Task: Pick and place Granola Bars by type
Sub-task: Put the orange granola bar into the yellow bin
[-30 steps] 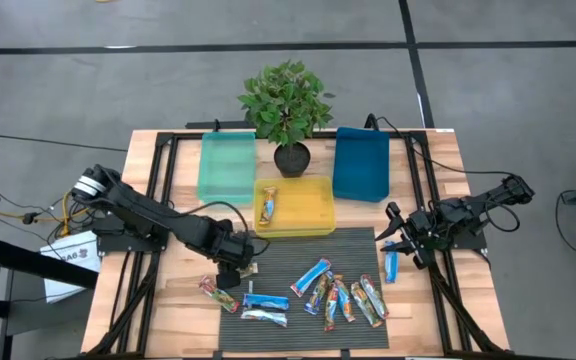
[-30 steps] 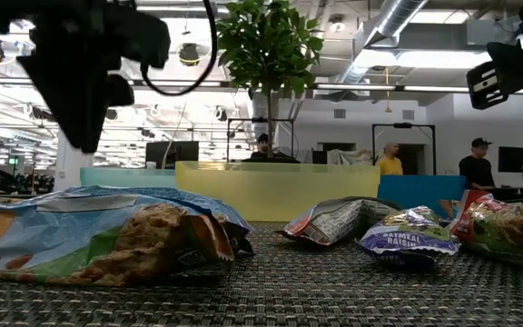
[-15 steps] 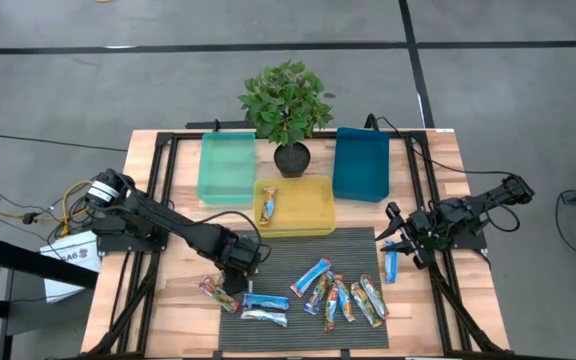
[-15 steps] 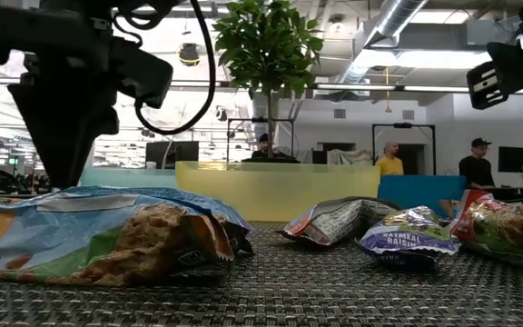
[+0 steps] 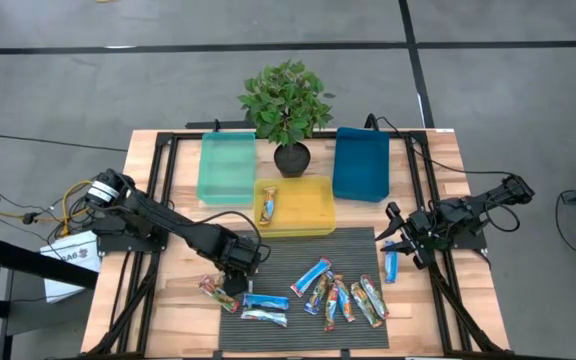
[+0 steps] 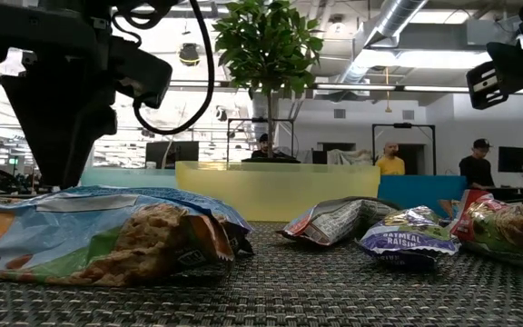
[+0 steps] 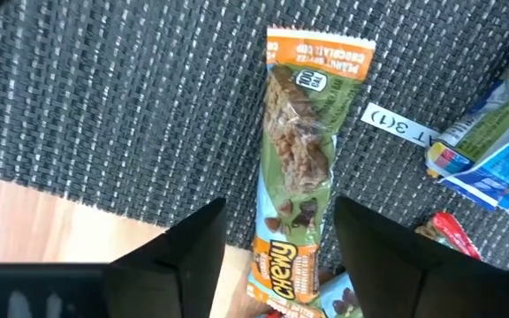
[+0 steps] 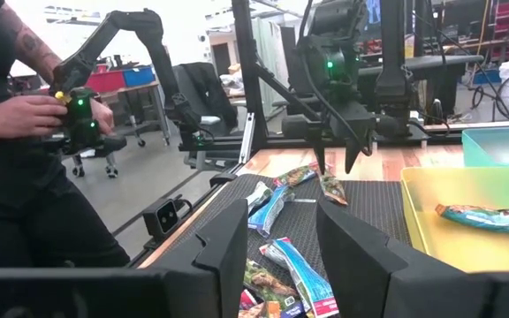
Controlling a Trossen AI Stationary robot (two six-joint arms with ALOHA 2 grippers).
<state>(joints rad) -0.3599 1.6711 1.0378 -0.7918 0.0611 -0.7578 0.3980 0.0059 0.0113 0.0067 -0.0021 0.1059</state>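
Two spread fingers point(image 7: 177, 256) of the left gripper point(image 7: 277, 265) straddle one green-orange wrapped granola bar point(image 7: 300, 168), gripping nothing; the right gripper's point(image 5: 396, 238) fingers stand apart, empty.

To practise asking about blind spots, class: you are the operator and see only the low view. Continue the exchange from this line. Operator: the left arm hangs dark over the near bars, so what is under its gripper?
Observer: The left gripper is open, with one finger on each side of a green-orange Chewy bar.
Operator: Is anything in the yellow tray yet?
Observer: A single bar lies in the yellow tray, near its left end.
Operator: And the right arm?
Observer: The right gripper waits open at the right edge of the mat, close to a lone blue bar.
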